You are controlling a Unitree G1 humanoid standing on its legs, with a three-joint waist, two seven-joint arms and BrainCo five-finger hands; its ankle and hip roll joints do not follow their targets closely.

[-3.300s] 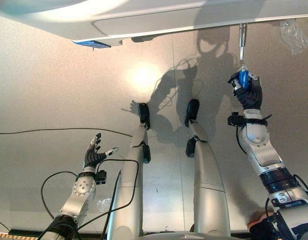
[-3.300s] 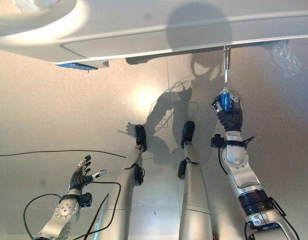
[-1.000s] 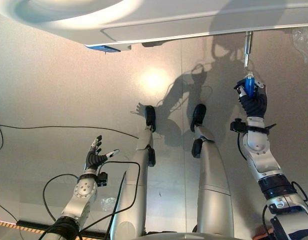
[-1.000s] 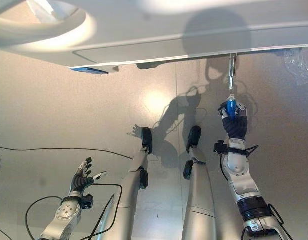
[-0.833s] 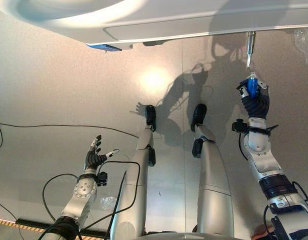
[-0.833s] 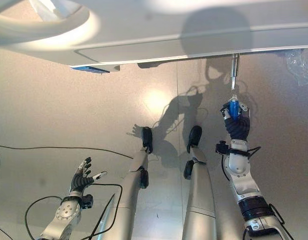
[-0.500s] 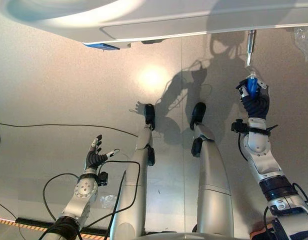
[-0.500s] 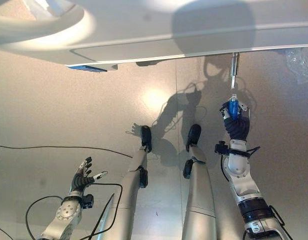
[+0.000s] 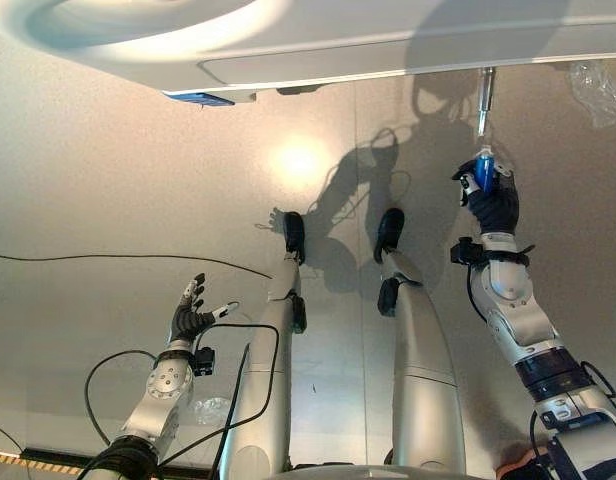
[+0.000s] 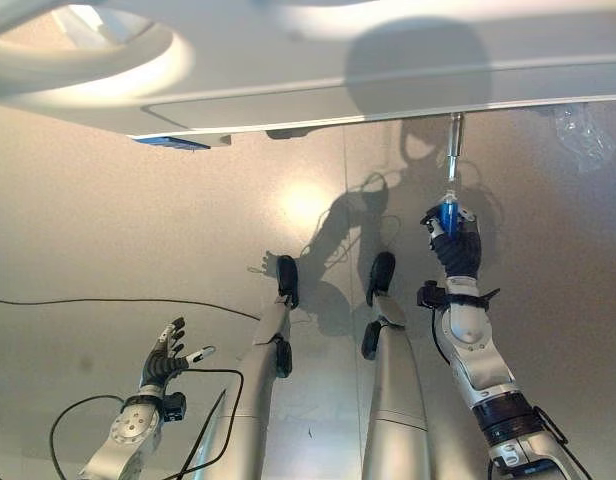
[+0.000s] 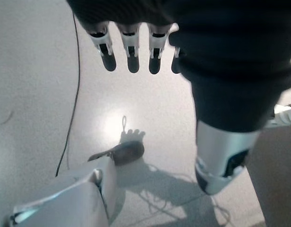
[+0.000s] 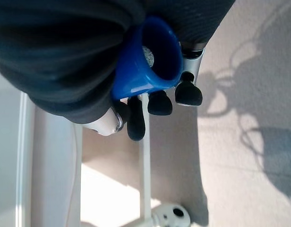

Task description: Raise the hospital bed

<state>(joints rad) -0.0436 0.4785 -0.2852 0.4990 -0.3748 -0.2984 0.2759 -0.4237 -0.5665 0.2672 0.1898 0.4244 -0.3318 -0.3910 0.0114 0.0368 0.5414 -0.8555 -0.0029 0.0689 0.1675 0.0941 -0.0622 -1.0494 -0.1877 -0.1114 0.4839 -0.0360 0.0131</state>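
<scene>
Below the bed [image 9: 318,45], over grey floor [image 9: 108,170], a blue handle [image 9: 483,168] is gripped by the right hand [image 9: 491,200]; the left hand [image 9: 191,320] is held open.

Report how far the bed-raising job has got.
Done: the right hand is curled round the blue crank handle, which hangs on a metal rod under the white hospital bed frame. In hand: that grip. Left: how high the bed has risen cannot be told. The left hand hangs open, idle.

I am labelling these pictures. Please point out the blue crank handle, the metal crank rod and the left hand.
blue crank handle [image 9: 483,168], left eye view, its blue grip.
metal crank rod [image 9: 485,92], left eye view, mid-shaft.
left hand [image 9: 191,320], left eye view, its palm.
</scene>
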